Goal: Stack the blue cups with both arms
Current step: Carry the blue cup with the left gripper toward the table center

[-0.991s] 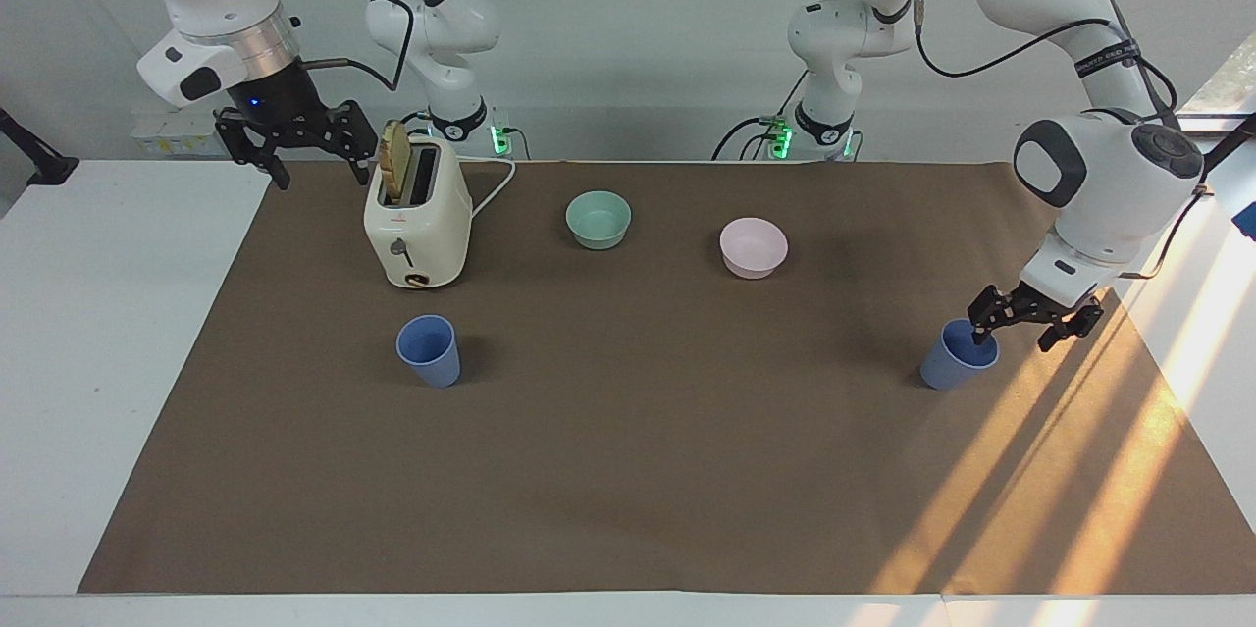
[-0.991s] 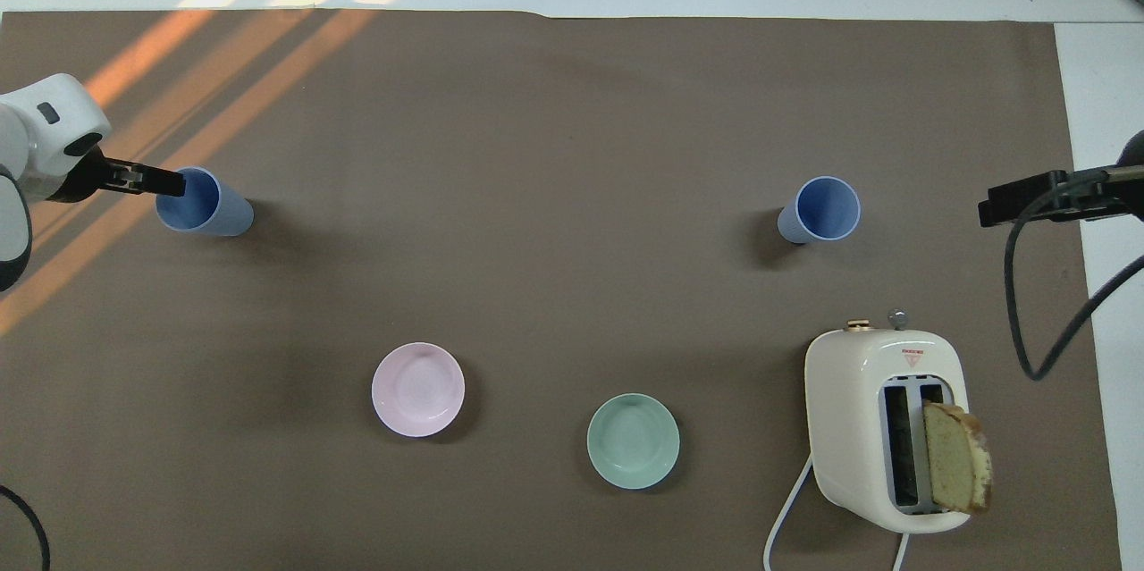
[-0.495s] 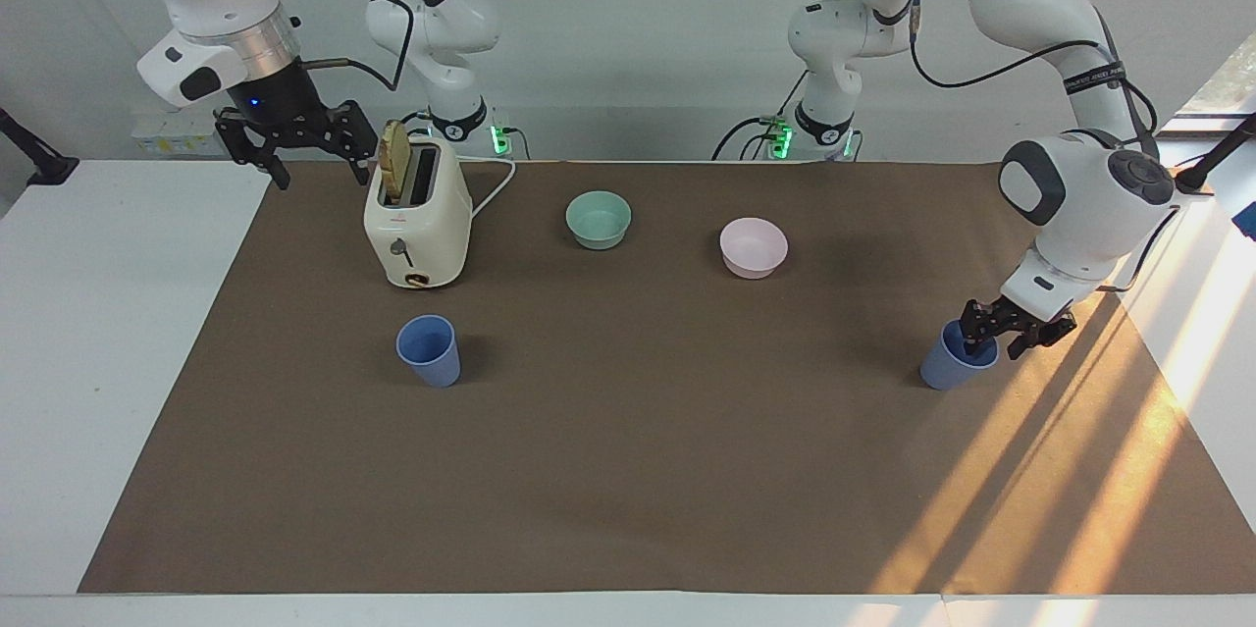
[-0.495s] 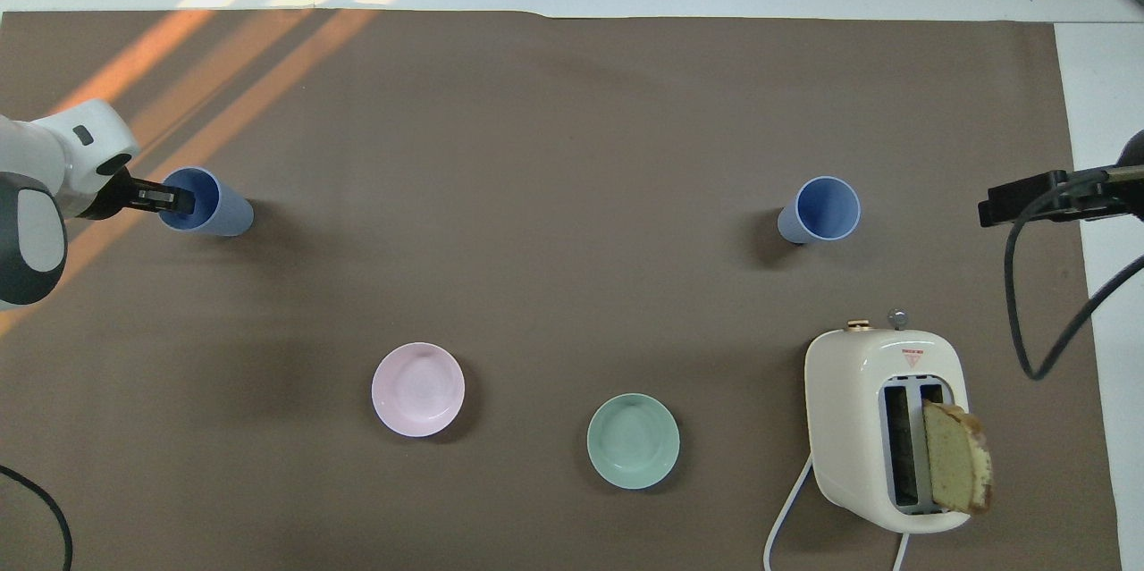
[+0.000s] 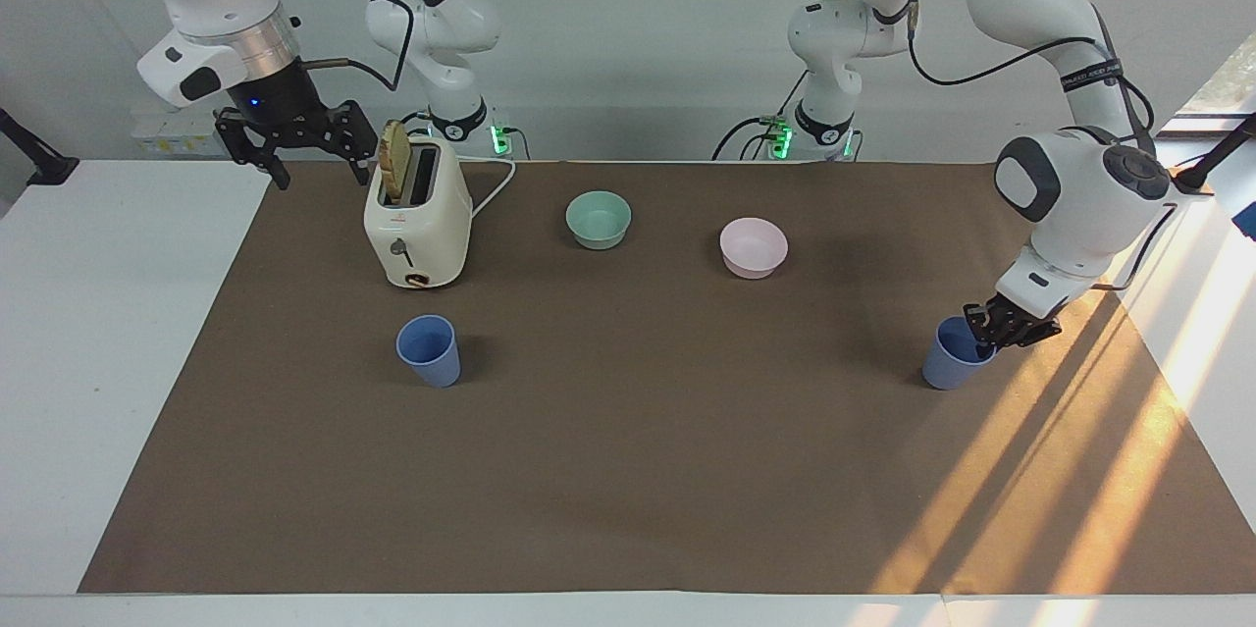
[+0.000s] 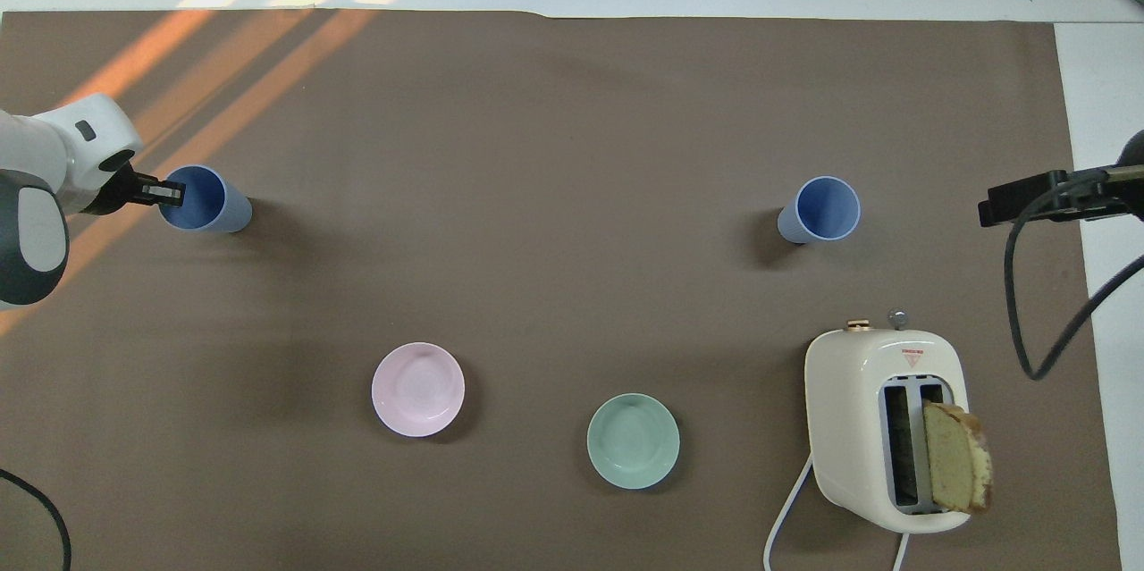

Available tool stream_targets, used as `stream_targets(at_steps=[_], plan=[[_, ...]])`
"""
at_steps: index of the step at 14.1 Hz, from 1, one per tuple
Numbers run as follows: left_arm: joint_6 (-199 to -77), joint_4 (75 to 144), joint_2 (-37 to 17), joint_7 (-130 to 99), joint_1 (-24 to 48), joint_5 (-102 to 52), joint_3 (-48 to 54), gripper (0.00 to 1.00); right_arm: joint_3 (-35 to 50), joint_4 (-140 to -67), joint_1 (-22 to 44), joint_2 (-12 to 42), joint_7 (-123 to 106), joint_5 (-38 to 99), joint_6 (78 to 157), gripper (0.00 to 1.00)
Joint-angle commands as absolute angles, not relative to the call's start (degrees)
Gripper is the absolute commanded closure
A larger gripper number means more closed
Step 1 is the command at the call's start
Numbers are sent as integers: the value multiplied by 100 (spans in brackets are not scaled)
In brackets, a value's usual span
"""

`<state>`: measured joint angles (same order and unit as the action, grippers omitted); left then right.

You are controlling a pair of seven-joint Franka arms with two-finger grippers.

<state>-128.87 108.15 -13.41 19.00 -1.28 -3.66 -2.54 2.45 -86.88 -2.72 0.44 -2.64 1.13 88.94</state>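
Two blue cups stand upright on the brown mat. One cup is toward the left arm's end. My left gripper is down at this cup's rim, its fingers closed on the rim's edge, one inside the cup. The other cup stands toward the right arm's end, just farther from the robots than the toaster. My right gripper is open and empty, raised over the mat's edge beside the toaster, and waits there.
A cream toaster with a bread slice in one slot stands near the right arm. A mint-green bowl and a pale pink bowl sit nearer the robots than the cups.
My left gripper came down onto the cup's rim and its fingers went from wide open to closed on it. The cup shifted slightly. The right arm has not moved.
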Motion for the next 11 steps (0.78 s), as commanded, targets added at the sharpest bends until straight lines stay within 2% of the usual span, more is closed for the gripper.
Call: stream_targets(at_steps=[1, 6, 11], plan=[[-12508, 10863, -801, 1733, 289, -325, -308, 100, 281, -8737, -334, -9, -176, 193, 8947, 0], [-12559, 10969, -834, -31, 1781, -316, -316, 100, 290, -8736, -334, 0, -167, 220, 8956, 0], [-13297, 11390, -983, -1614, 3013, -316, -308, 100, 290, -8754, -334, -9, -193, 237, 8974, 0]])
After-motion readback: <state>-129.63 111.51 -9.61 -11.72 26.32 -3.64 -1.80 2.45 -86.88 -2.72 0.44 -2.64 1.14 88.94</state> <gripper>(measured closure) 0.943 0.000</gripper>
